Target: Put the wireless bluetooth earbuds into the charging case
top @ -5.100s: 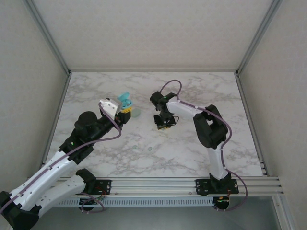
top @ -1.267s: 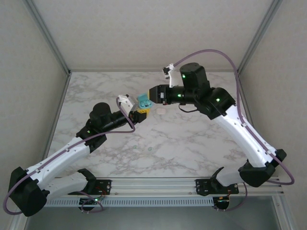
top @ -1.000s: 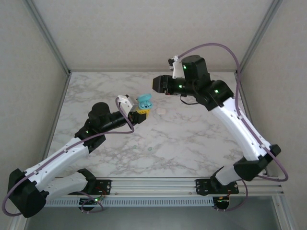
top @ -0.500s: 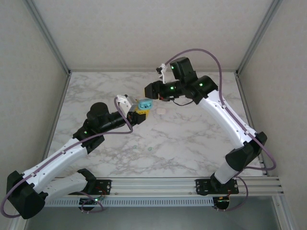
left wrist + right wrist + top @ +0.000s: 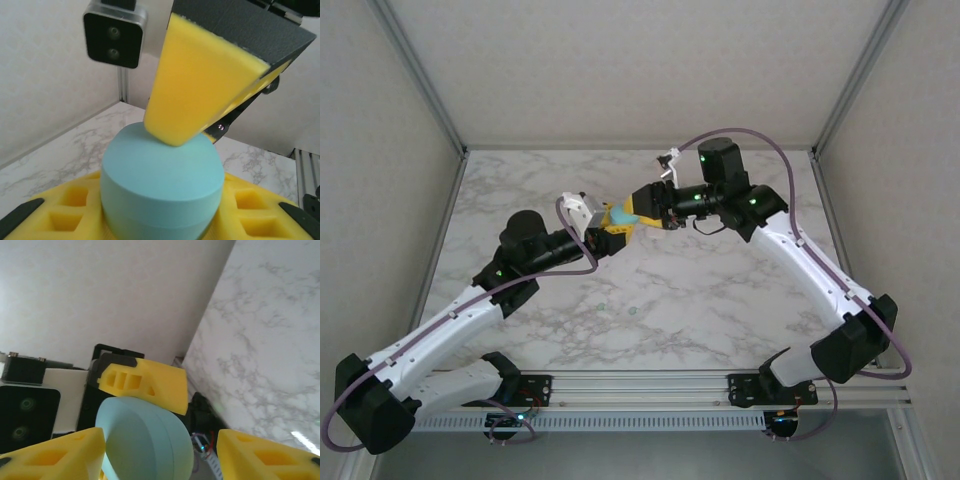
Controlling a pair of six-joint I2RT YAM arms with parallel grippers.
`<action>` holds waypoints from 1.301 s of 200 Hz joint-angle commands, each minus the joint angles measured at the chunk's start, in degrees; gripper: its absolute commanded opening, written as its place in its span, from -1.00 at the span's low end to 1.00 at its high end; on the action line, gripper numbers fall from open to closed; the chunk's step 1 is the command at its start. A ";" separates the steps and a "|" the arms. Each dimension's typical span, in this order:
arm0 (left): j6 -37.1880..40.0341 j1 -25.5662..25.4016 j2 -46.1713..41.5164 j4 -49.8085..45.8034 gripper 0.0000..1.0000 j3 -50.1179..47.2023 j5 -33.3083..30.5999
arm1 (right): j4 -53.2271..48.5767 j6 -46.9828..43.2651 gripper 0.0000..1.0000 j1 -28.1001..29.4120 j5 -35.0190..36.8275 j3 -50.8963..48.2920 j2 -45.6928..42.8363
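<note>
While the white, grey-veined marble table (image 5: 720, 300) spreads beneath both arms, the left gripper (image 5: 608, 232) and the right gripper (image 5: 638, 212) meet nose to nose above its far half. The left gripper is clamped on a teal-blue rounded plastic charging case (image 5: 162, 175), its yellow foam pads (image 5: 60, 210) pressing the lower half from either side. The case is closed. Its domed lid faces away from the left wrist and toward the right gripper, and its seam and longer axis run crosswise from one left finger to the other. No brand, label or writing can be read on it.

The right gripper's jaws stand well apart with the case between them, closer to one finger than the other. In the left wrist view, the yellow foam tip of one right finger (image 5: 200, 95) rests on the lid's top.

Two tiny pale earbuds (image 5: 634, 311) lie on the marble well apart from both grippers, toward the arm bases. They are too small to tell which way they point.
</note>
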 commanded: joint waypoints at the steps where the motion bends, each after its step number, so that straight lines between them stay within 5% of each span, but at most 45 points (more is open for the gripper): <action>1: -1.75 -0.28 0.33 5.15 -0.80 2.65 2.40 | 10.01 7.92 0.15 0.20 -8.53 -2.94 0.11; 48: -1.05 -0.29 0.51 5.19 -0.80 2.59 1.43 | 11.60 9.49 -0.01 0.20 -10.86 -4.31 -0.49; 101: 0.88 -0.28 0.58 1.25 -0.72 3.39 1.12 | 7.46 6.10 -0.50 0.02 -5.96 -4.49 -1.29; 129: 1.98 -0.28 0.50 -2.73 -0.48 3.67 -0.74 | 6.67 4.70 -0.61 -0.74 -0.81 -5.38 -2.65; 152: 1.84 -0.28 0.57 -5.61 0.00 3.27 -2.27 | 11.63 7.13 -0.68 -1.59 2.49 -8.84 -4.07; 174: 1.03 -0.28 1.10 -6.60 0.20 2.83 -3.07 | 16.01 9.50 -0.71 -2.54 5.12 -12.11 -5.75; 260: -3.11 -0.30 0.81 -8.20 0.34 1.72 -12.67 | 15.56 8.15 -0.73 -16.31 17.77 -28.72 -12.56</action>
